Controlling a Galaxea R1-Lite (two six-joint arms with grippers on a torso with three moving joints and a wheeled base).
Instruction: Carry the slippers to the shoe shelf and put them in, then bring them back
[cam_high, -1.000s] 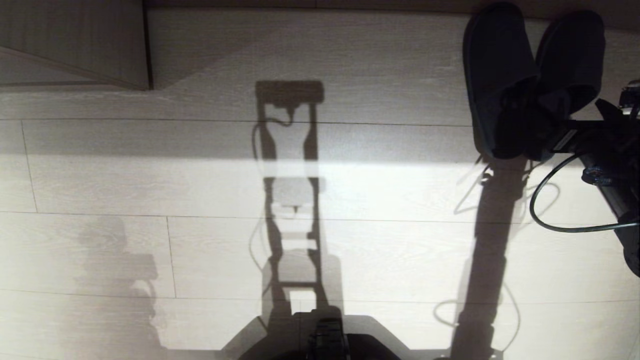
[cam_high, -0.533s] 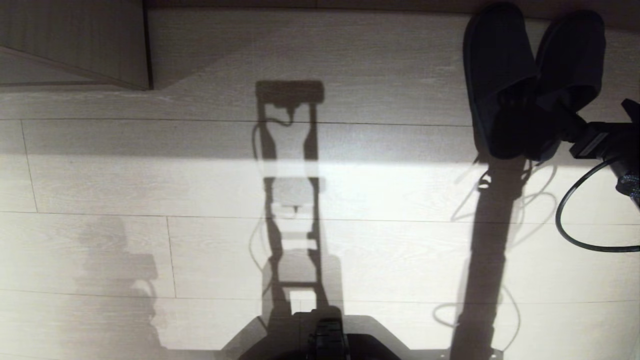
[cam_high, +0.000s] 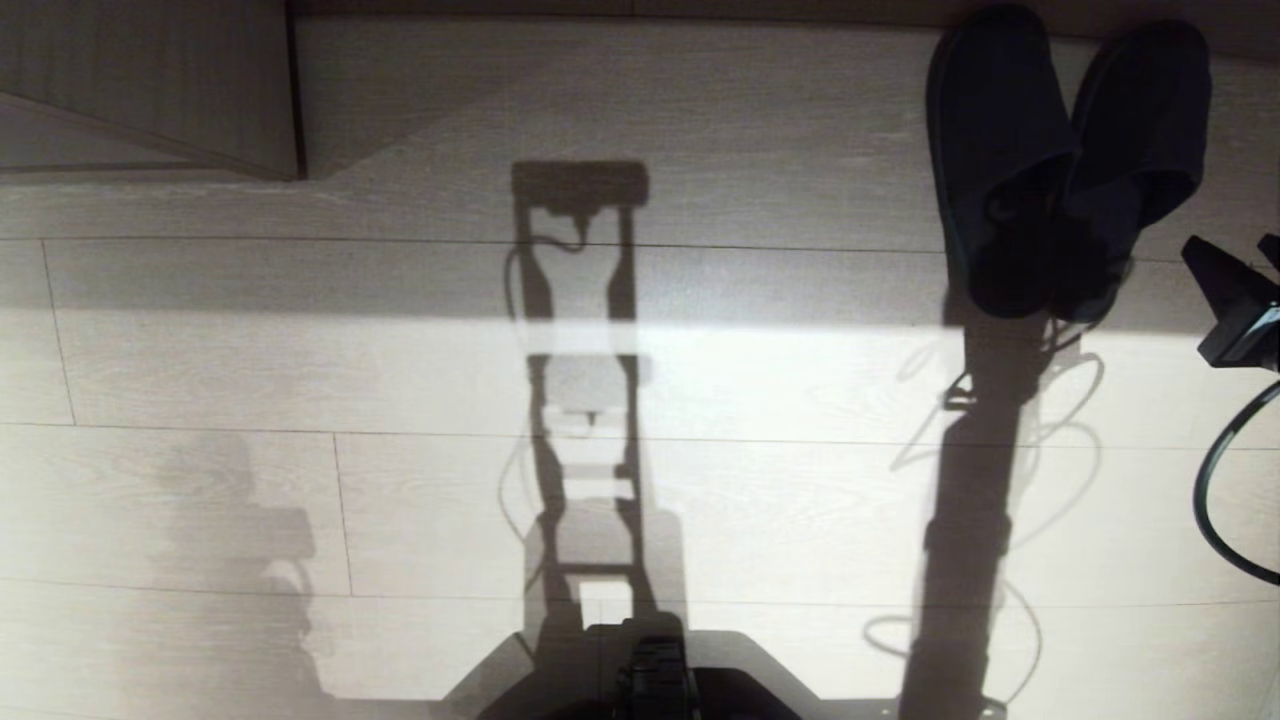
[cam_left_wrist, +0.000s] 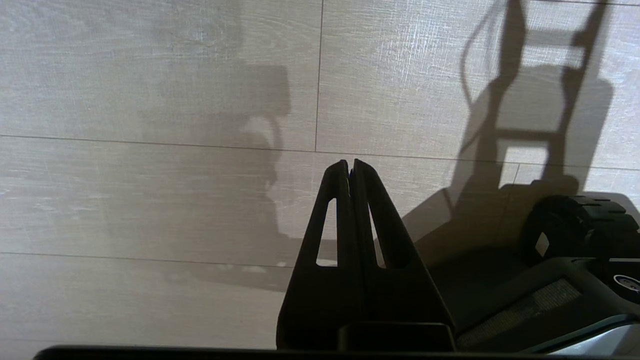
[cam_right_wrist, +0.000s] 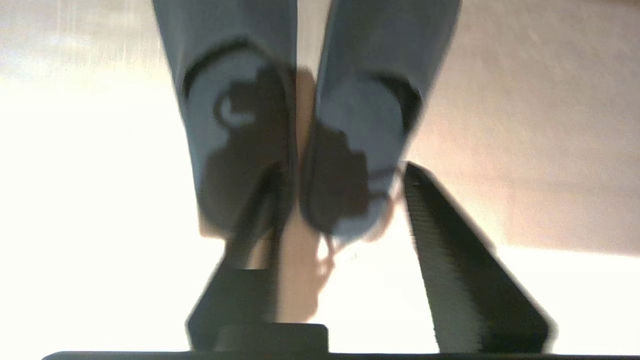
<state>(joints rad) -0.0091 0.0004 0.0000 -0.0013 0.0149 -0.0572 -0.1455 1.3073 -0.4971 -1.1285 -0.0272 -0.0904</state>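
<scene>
The floor (cam_high: 300, 380) is made of pale wood boards, with a bright band of light across it and my own long shadow (cam_high: 580, 400) down the middle. Far on my left, at the top, a corner of a wood-grain panel (cam_high: 150, 90) stands on the floor. My left gripper (cam_left_wrist: 350, 167) hangs over bare boards beside my dark base (cam_left_wrist: 575, 250), and its two fingers are pressed together with nothing between them. To the right, the slippers (cam_high: 1060, 160) lie side by side on the floor, touching at the heels. My right gripper (cam_high: 1235, 290) is just beside them, at the right edge. Its fingers (cam_right_wrist: 450, 240) stand apart, and they hold nothing.
</scene>
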